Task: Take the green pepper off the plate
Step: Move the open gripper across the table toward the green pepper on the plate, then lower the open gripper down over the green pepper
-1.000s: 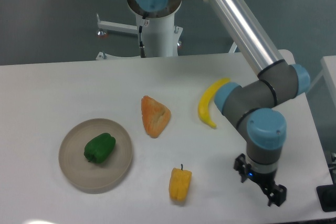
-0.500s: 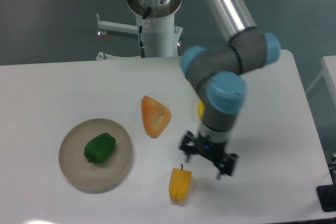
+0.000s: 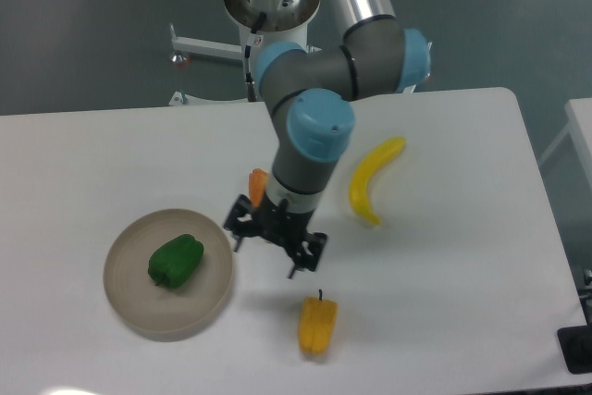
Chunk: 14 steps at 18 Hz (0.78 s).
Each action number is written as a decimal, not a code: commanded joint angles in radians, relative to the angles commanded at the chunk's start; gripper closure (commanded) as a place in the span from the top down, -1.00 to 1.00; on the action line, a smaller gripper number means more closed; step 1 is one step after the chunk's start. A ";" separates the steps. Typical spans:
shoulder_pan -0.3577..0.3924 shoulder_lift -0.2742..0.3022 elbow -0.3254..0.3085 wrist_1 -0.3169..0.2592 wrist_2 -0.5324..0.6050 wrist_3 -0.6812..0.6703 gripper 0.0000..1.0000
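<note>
On the table's left side: plate (image 3: pixel 129 307), flat on the white table (image 3: pixel 83 164), rim unobstructed.
Pepper: green pepper (image 3: pixel 175 261) lies on the plate, near its centre, on its side; nothing touches it, so it is open to a grasp from above.
Gripper: gripper (image 3: pixel 275 245) hangs above the table just right of the plate rim, fingers pointing down and spread, holding nothing; judged to be in approach, not yet over the pepper.
Wedge: orange wedge (image 3: pixel 258 180) mostly hidden behind the wrist; only an edge shows.
Yellow pepper: yellow pepper (image 3: pixel 316 323) below the gripper in view, apart from it.
Banana: banana (image 3: pixel 371 180) to the right, clear of the route.
Risk: a finger clipping the plate rim on descent.
</note>
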 joint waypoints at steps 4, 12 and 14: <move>-0.019 0.024 -0.045 0.037 -0.003 -0.026 1.00; -0.046 0.048 -0.130 0.113 -0.009 -0.049 1.00; -0.048 0.048 -0.140 0.126 -0.008 -0.046 1.00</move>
